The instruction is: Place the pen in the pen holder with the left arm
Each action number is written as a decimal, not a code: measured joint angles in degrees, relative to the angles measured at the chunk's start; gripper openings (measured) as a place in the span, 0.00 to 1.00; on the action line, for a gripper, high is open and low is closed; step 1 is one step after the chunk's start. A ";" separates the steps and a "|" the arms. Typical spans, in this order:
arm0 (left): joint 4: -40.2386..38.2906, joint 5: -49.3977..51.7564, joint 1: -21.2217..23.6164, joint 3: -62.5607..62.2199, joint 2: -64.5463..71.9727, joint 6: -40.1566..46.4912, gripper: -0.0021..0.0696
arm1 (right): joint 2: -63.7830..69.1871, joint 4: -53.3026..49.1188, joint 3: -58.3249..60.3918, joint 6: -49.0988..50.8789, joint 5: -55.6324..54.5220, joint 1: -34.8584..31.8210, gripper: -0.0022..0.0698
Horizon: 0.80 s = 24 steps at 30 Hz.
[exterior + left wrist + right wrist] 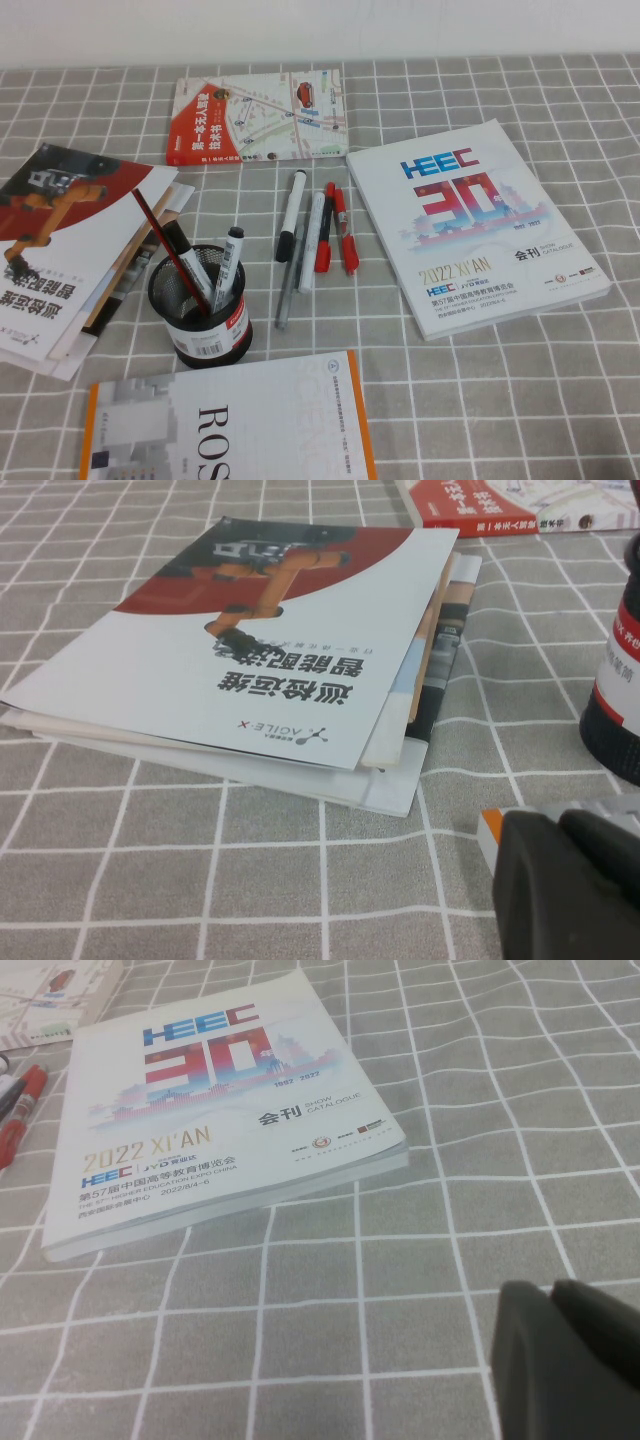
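The pen [291, 214], a thick white marker with a black cap and tail, lies on the checked cloth at mid table, left of a slim white pen [313, 240] and two red pens [325, 243]. The black mesh pen holder [203, 312] stands to its front left and holds a similar marker [228, 266] and a red pencil [168, 250]. The holder's side shows at the edge of the left wrist view [612, 712]. Only a bit of my right gripper shows in the high view. My left gripper [560, 822] is shut and empty, low over the cloth well in front of the holder. My right gripper [554, 1290] is shut and empty.
A stack of brochures [70, 250] lies left of the holder. A red-and-white book [258, 117] lies at the back, a white HEEC catalogue [470, 235] at the right, and an orange-edged magazine [230, 425] at the front. A grey pen [285, 290] lies beside the marker.
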 joint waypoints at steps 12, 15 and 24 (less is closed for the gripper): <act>-1.63 -3.12 0.00 0.00 0.00 -0.53 0.03 | 0.00 0.00 0.00 0.00 0.00 0.00 0.01; -4.06 -5.78 0.00 0.00 0.00 -1.12 0.03 | 0.00 0.00 0.00 0.00 0.00 0.00 0.01; -20.10 -11.93 0.00 0.00 0.00 -12.82 0.03 | 0.00 0.00 0.00 0.00 0.00 0.00 0.01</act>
